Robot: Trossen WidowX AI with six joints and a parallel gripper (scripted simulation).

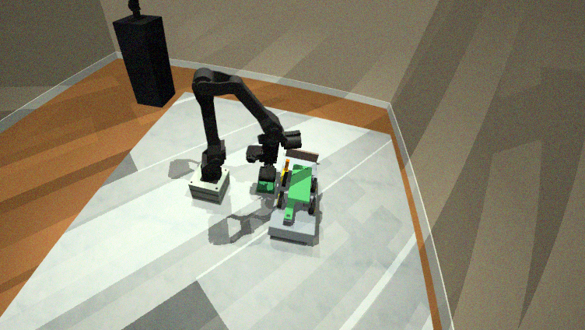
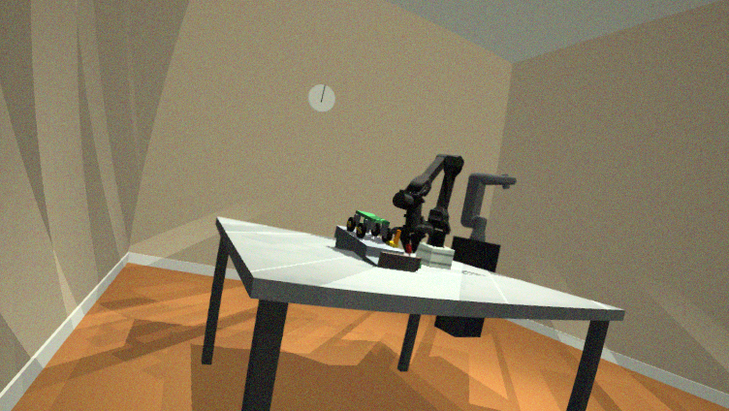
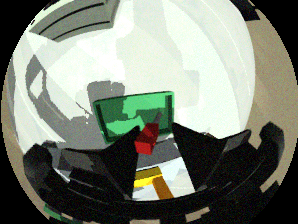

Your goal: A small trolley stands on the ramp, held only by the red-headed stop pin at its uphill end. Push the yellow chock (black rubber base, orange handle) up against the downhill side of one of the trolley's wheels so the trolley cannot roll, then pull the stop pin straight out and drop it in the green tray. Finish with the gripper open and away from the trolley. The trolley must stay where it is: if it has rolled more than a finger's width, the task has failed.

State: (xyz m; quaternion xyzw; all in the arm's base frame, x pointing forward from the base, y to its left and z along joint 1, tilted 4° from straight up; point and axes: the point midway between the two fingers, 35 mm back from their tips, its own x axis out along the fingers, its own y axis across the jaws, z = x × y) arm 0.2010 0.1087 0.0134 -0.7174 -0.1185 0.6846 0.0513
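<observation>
The green-topped trolley (image 1: 301, 184) (image 2: 371, 216) stands on the grey ramp (image 1: 292, 233) (image 2: 351, 245). The yellow chock (image 2: 396, 237) (image 3: 148, 176) with its orange handle (image 1: 286, 164) sits on the ramp at the downhill side of the near wheel; exact contact is too small to tell. My gripper (image 3: 155, 127) is partly open, low over the green tray (image 1: 266, 188) (image 3: 115, 127). The red-headed stop pin (image 2: 408, 248) (image 3: 146, 142) is between the parted fingers, tilted, its grey shaft over the tray. It looks free of the right finger; whether its end rests in the tray is unclear.
A brown board (image 1: 302, 156) (image 2: 399, 261) stands at the ramp's low end. The arm's pale base (image 1: 208, 186) (image 2: 434, 255) (image 3: 75, 22) is on the other side of the tray from the ramp. A black pedestal (image 1: 145, 61) stands beyond the table.
</observation>
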